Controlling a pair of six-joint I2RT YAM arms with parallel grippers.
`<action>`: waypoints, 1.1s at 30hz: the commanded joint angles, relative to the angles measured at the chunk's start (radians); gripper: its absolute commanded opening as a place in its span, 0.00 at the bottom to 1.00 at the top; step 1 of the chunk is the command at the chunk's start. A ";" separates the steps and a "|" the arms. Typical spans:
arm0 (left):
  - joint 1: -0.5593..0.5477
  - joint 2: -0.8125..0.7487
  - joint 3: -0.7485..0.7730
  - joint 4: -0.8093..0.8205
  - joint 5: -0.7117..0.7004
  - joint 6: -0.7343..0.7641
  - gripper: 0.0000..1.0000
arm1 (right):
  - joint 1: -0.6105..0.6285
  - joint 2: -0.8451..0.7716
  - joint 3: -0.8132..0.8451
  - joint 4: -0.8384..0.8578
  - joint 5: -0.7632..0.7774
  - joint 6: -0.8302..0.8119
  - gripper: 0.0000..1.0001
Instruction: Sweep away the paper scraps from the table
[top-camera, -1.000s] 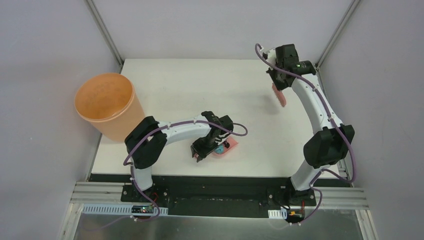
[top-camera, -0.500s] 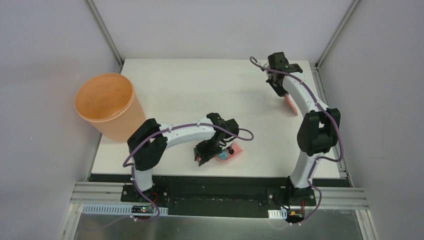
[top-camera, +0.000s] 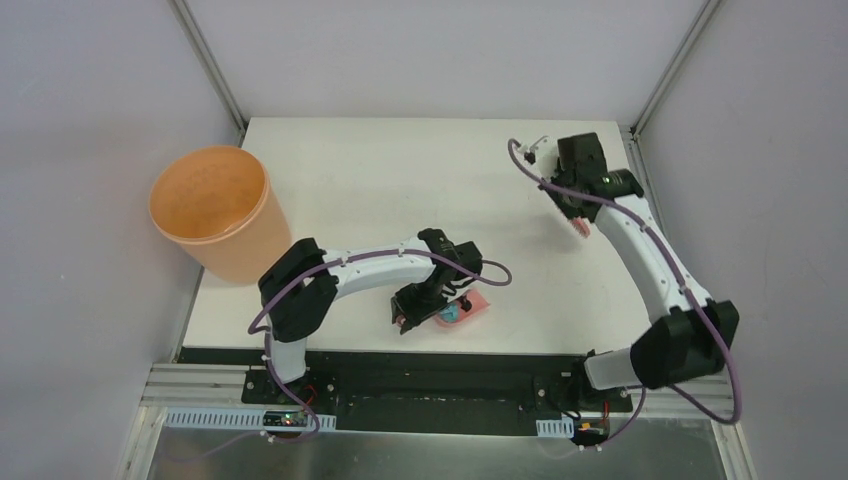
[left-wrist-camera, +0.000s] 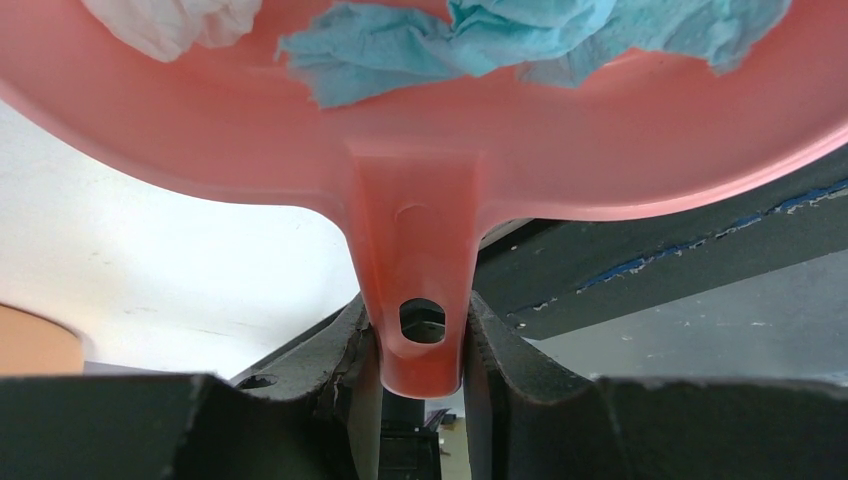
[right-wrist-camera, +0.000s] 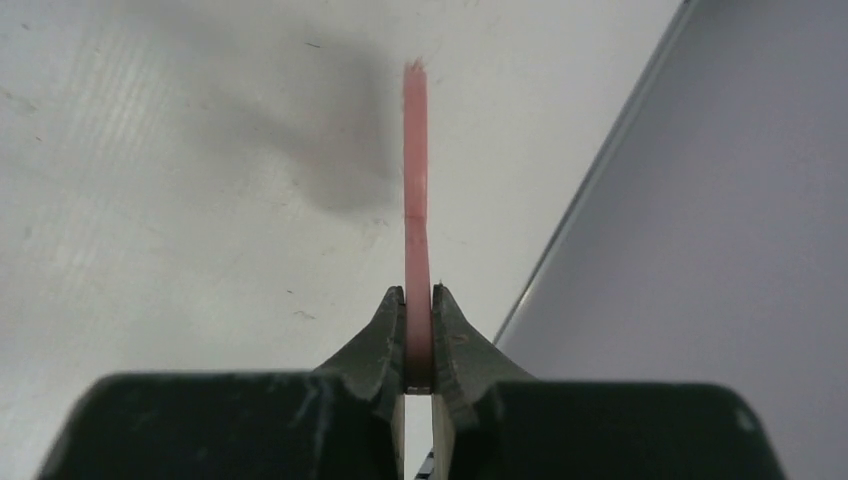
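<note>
My left gripper (left-wrist-camera: 420, 345) is shut on the handle of the pink dustpan (left-wrist-camera: 420, 150), which it holds near the table's (top-camera: 400, 180) front edge. In the pan lie paper scraps: a teal wad (left-wrist-camera: 500, 40) and a white wad (left-wrist-camera: 170, 25). From above, the dustpan (top-camera: 470, 308) shows beside the left gripper (top-camera: 410, 318), a teal scrap (top-camera: 452, 313) in it. My right gripper (right-wrist-camera: 418, 310) is shut on the thin pink brush (right-wrist-camera: 415, 200), seen edge-on above the white tabletop. In the top view the brush (top-camera: 577, 226) hangs below the right gripper (top-camera: 572, 205) at the far right.
A big orange bucket (top-camera: 215, 210) stands at the table's left edge. Metal frame posts (top-camera: 660, 70) rise at the back corners, and grey walls close both sides. The black front edge (top-camera: 450, 360) lies just beyond the dustpan.
The right arm has swung with the brush, its elbow dropping toward the near right; the brush stays over the far right of the table. The left arm with the dustpan has edged slightly right.
</note>
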 joint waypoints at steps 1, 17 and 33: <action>-0.013 -0.090 -0.021 0.003 -0.003 -0.022 0.00 | 0.000 -0.234 -0.286 0.405 0.051 -0.317 0.00; -0.014 -0.125 -0.124 0.096 -0.032 -0.072 0.00 | -0.015 -0.331 -0.892 1.169 -0.187 -1.203 0.00; -0.013 -0.122 -0.172 0.118 -0.031 -0.051 0.00 | -0.026 -0.442 -0.946 0.621 -0.178 -1.091 0.51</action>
